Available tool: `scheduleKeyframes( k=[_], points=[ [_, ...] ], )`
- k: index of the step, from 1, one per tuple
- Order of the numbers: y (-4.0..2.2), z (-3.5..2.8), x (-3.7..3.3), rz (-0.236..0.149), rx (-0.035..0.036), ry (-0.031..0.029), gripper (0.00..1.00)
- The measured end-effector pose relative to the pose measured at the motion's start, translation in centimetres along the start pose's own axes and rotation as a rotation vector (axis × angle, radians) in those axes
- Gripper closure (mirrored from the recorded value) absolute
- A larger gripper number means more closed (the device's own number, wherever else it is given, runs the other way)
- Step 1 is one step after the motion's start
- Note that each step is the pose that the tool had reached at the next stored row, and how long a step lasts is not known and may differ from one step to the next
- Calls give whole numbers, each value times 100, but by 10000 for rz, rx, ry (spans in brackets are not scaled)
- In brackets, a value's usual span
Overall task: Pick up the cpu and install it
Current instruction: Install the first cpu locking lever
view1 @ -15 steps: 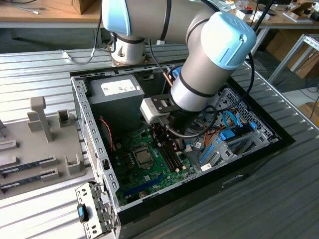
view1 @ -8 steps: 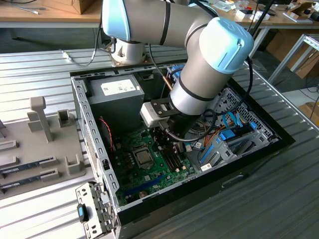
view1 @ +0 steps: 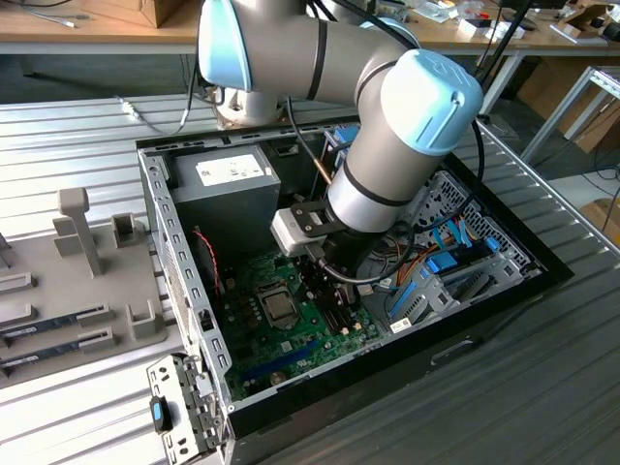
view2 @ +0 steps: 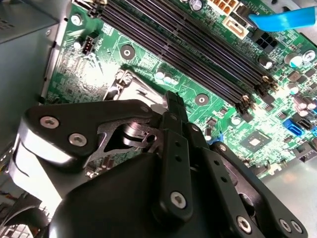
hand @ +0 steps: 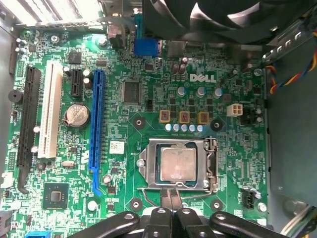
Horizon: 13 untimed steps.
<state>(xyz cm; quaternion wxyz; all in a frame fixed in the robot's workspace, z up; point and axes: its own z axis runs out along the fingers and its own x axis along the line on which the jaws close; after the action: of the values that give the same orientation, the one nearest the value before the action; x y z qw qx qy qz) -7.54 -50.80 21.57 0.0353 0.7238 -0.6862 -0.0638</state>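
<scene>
Just ahead of my tool (hand: 171,201), the cpu (hand: 177,164) lies flat in its socket (hand: 210,163) on the motherboard (hand: 119,64), square, no long axis. Tool tips are pressed together, holding nothing, close to the socket edge, not touching the cpu.

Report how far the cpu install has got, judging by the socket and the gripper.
Looks done: in the first wrist view the small square silvery cpu lies flat inside the metal socket frame on the green motherboard. In hand: the black gripper sits right at the socket's edge, its fingers together with nothing visible between them. Left: whether the socket's latch is locked cannot be told.
</scene>
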Motion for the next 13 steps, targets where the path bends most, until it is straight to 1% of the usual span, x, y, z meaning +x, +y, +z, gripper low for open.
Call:
scheduleKeyframes(
  k=[2,5,8,12,13],
  points=[
    [-6,44,6,5,-1,31,89],
    [-10,82,20,8,-3,58,89],
    [-13,109,54,10,-3,72,89],
    [-14,126,91,13,-3,93,89],
    [-12,128,117,15,-6,107,89]
  ],
)
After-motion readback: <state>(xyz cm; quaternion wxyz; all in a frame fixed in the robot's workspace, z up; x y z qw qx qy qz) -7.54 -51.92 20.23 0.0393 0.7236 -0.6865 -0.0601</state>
